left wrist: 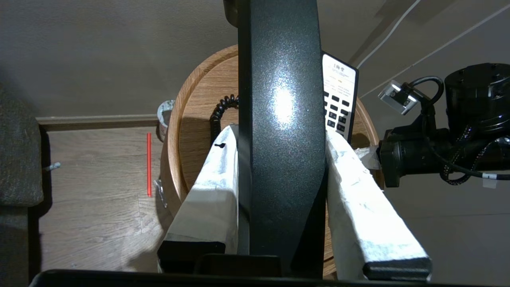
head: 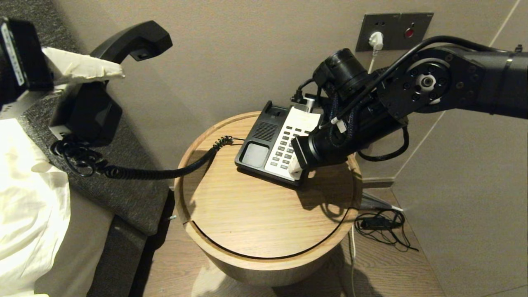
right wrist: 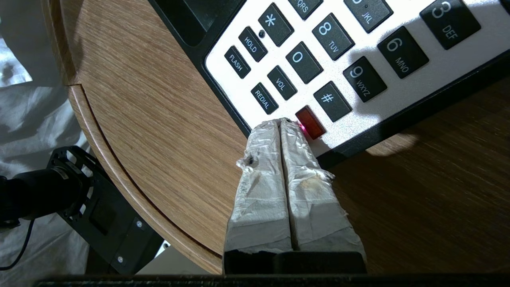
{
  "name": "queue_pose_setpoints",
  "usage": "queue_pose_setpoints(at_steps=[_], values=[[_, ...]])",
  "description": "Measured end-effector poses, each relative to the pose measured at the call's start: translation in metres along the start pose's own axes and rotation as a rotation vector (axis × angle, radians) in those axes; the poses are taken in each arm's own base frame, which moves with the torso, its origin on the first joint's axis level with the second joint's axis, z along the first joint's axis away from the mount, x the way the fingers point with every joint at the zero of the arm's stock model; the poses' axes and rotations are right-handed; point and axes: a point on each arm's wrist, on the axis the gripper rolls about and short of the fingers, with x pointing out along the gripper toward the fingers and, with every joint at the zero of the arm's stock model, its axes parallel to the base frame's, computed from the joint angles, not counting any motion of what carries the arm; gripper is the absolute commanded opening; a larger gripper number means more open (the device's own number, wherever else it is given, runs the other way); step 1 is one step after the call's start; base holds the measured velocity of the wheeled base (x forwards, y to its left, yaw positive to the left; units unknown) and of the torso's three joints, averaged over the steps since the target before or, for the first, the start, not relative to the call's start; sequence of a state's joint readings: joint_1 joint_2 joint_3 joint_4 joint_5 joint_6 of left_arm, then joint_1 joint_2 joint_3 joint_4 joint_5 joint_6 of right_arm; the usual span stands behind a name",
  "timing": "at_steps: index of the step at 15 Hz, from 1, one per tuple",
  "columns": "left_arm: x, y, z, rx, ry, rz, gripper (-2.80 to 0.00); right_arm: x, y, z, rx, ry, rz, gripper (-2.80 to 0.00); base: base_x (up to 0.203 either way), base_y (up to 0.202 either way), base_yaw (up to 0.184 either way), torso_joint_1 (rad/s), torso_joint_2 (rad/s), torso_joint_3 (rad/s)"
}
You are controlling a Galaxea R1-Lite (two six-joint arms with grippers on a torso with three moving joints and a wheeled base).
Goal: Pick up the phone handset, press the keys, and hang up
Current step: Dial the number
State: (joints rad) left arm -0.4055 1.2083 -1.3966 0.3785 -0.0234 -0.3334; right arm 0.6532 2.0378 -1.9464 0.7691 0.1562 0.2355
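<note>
Now, step: handset is lifted; key-pressing looks under way, hang-up not yet done.
Left hand (left wrist: 279,167): upper left of the head view, well off the counter, taped fingers (left wrist: 215,187) clamped on either side of the handset (head: 123,45), holding it in the air.
Handset cord (head: 156,171): coiled, running from the handset down across the bed edge to the phone base (head: 274,144), sagging rather than taut.
Right hand (right wrist: 281,123): centre of the head view, low over the base; its two taped fingers pressed together into one blunt tip, holding nothing.
Tip position: at the near edge of the keypad, just beside the red key (right wrist: 310,122), below REDIAL and #; whether it touches the panel I cannot tell.
Phone base: on the round wooden counter (head: 247,214), toward the back, near the wall.
Risk, wrong key: the joined tip is wider than one key, so pressing here could catch the red key or land on bare panel.
Risk, base shift: a slanted push could slide the light base across the smooth wood.
Risk, cord: raising the handset further could tug the base.
</note>
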Motion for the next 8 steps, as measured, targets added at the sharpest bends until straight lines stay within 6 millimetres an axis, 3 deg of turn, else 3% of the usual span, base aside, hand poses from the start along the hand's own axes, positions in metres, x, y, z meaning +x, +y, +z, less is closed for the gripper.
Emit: queue_pose_setpoints(at_steps=[3, 8], values=[[0.000, 0.000, 0.000, 0.001, 0.001, 0.000, -2.80, -0.014, 0.002, 0.000, -0.002, -0.021, 0.009, -2.80, 0.000, 0.000, 0.000, 0.000, 0.00, 0.000], [-0.001, 0.001, -0.003, 0.004, 0.008, 0.002, -2.80, -0.060, 0.010, -0.004, 0.002, -0.074, 0.024, -2.80, 0.000, 0.000, 0.000, 0.000, 0.00, 0.000]])
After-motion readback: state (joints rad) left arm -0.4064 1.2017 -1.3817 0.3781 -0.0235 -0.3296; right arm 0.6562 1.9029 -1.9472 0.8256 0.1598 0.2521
